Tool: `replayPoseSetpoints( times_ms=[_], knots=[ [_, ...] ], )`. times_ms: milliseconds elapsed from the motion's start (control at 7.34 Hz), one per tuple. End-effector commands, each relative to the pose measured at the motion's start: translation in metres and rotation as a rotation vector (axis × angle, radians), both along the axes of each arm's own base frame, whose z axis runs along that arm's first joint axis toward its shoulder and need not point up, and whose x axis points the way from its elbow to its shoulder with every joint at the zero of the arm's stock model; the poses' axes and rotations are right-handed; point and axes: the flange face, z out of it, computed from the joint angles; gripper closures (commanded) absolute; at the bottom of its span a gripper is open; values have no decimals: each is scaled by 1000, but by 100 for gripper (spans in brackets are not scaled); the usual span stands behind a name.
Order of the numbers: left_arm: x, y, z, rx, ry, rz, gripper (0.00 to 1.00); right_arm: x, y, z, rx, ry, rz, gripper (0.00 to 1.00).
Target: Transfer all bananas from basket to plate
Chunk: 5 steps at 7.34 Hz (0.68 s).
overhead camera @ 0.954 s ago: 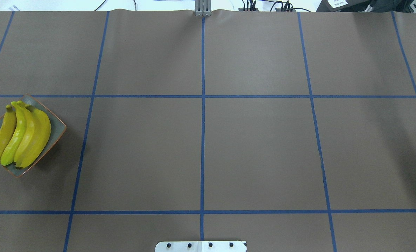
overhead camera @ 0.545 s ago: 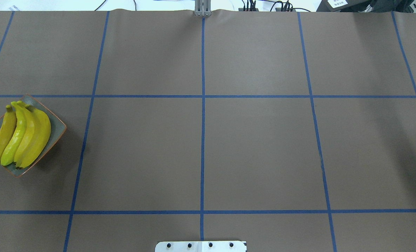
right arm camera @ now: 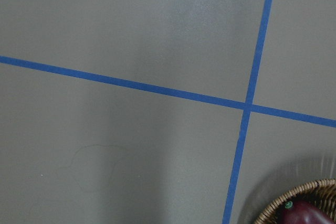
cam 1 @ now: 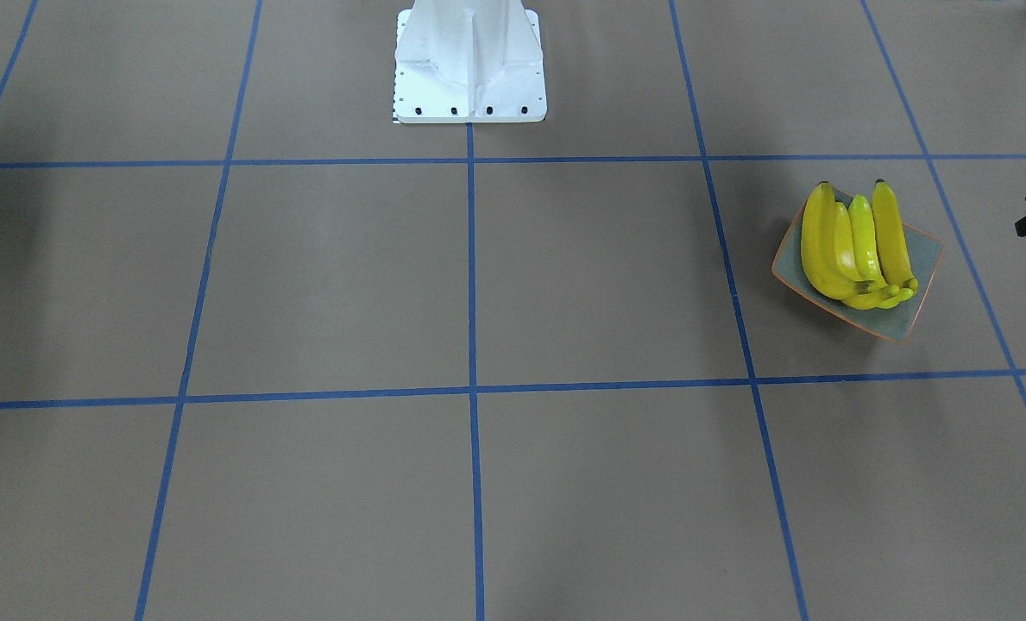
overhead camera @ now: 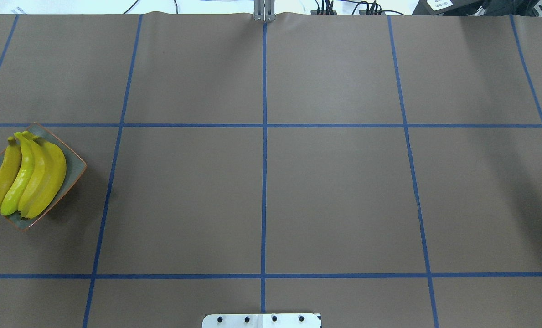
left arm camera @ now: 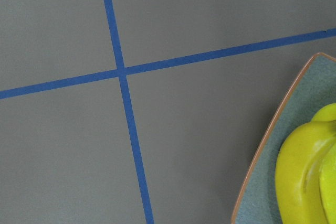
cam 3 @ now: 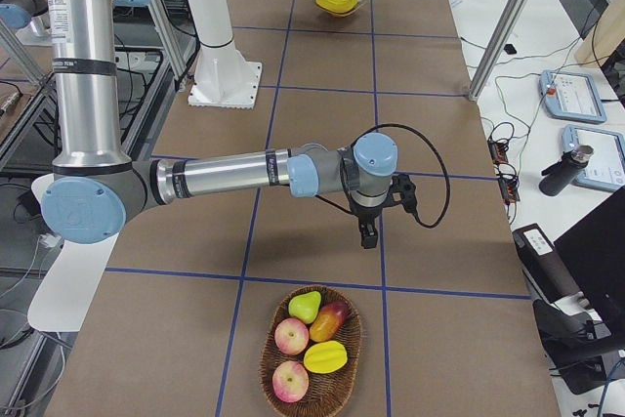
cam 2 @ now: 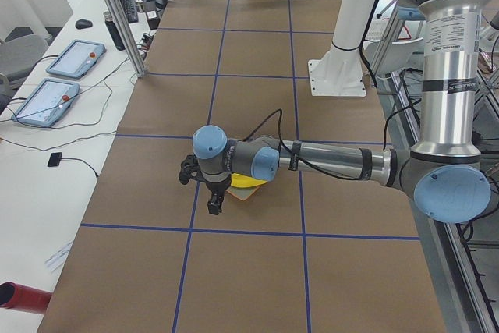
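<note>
Several yellow bananas (overhead camera: 24, 175) lie side by side on the square grey-green plate (overhead camera: 75, 166) with an orange rim, at the table's left edge. They also show in the front view (cam 1: 858, 246) on the plate (cam 1: 925, 259). My left gripper (cam 2: 214, 207) hangs just beyond the plate, pointing down; I cannot tell whether it is open. Its wrist view shows the plate's rim (left arm camera: 262, 150) and a banana (left arm camera: 304, 182). My right gripper (cam 3: 366, 237) hangs near the wicker basket (cam 3: 269, 363); its state cannot be told.
The basket holds apples (cam 3: 291, 336), a green pear (cam 3: 306, 306) and other fruit; its rim shows in the right wrist view (right arm camera: 294, 195). The white robot base (cam 1: 469, 65) stands mid-table. Tablets and cables lie on a side bench (cam 2: 58, 91).
</note>
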Motion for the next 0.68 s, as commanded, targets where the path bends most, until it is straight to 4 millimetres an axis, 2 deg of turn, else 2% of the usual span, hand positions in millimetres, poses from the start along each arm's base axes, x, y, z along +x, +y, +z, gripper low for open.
replayPoseSetpoints(
  times_ms=[0, 273, 545],
  knots=[
    [1, 9, -17, 11, 43, 5, 0, -1, 1, -4, 0, -24, -3, 0],
    [2, 4, -14, 3, 53, 7, 0, 5, 2, -1, -8, -23, 7, 0],
    [2, 4, -13, 7, 55, 9, 0, 10, 0, -7, 8, -23, 18, 0]
  ],
)
